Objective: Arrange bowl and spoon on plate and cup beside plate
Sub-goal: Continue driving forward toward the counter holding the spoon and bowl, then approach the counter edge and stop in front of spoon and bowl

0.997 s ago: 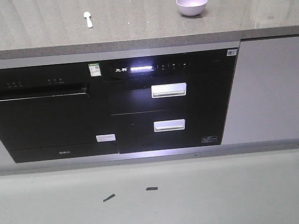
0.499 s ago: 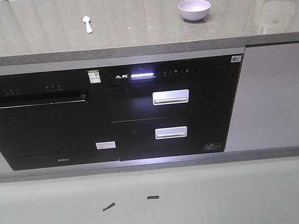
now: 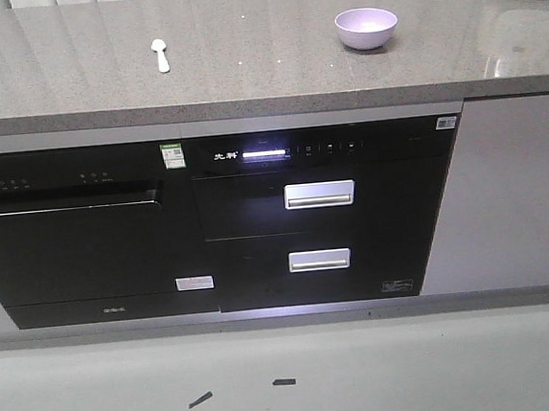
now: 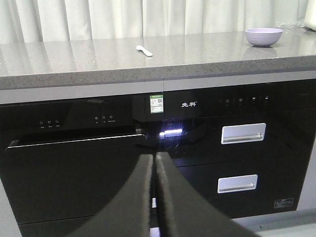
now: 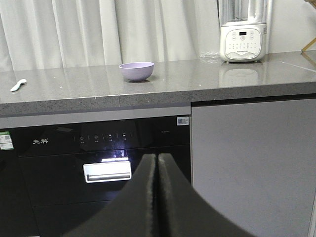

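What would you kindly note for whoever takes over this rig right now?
Left gripper: shut, empty. Right gripper: shut, empty. Both sit above the level of the grey counter.
Bowl stands upright on the counter's right part; spoon lies apart, well to its left. Plate and cup are not in view.
Done: nothing arranged yet.
Left: find plate and cup, set bowl and spoon on plate, cup beside it.

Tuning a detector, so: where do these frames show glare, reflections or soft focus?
Front view: the display strip blooms white; bowl and spoon are sharp. Left wrist view: the shut left gripper is dark and soft near the lens. Right wrist view: the countertop mirrors the blender; the right gripper is likewise soft.
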{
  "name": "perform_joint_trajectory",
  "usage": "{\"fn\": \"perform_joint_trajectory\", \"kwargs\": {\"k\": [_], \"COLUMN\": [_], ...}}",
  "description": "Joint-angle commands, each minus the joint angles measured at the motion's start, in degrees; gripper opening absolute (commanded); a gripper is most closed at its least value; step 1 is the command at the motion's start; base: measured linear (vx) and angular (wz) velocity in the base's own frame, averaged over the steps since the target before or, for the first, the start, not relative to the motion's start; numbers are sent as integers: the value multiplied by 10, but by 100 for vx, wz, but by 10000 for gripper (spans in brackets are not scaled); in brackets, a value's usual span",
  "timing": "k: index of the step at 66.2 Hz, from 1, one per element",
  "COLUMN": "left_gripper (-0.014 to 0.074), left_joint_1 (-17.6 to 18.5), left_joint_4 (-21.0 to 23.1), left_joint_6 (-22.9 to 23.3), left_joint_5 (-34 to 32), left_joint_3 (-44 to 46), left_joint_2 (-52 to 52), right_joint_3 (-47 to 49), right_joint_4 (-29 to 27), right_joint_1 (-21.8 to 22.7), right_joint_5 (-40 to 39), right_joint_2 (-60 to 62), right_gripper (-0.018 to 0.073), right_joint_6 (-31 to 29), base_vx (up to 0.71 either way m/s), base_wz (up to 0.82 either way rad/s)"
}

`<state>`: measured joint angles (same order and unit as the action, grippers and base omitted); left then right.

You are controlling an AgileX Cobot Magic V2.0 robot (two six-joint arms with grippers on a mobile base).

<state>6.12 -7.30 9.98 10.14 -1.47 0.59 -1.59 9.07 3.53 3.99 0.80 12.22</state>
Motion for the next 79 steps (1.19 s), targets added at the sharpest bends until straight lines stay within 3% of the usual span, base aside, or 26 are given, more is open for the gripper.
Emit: {"fn": "perform_joint_trajectory", "kwargs": {"k": [1, 79], "left_gripper": [-6, -6], "left_joint_1": [-1, -1], "left_joint_4": [1, 1], "left_joint_6": [7, 7], "left_joint_5": [-39, -39], "left_joint_3": [4, 4], "left_joint_2": [-4, -4], "right_joint_3": [-2, -2], "right_joint_4": [2, 2], "right_joint_1": [3, 3], "right_joint_5": [-43, -43], "right_joint_2": [4, 4], "right_gripper": [-3, -3], "right_joint_6": [-2, -2], "base_vx": [13, 11], "base_wz": [1, 0]}}
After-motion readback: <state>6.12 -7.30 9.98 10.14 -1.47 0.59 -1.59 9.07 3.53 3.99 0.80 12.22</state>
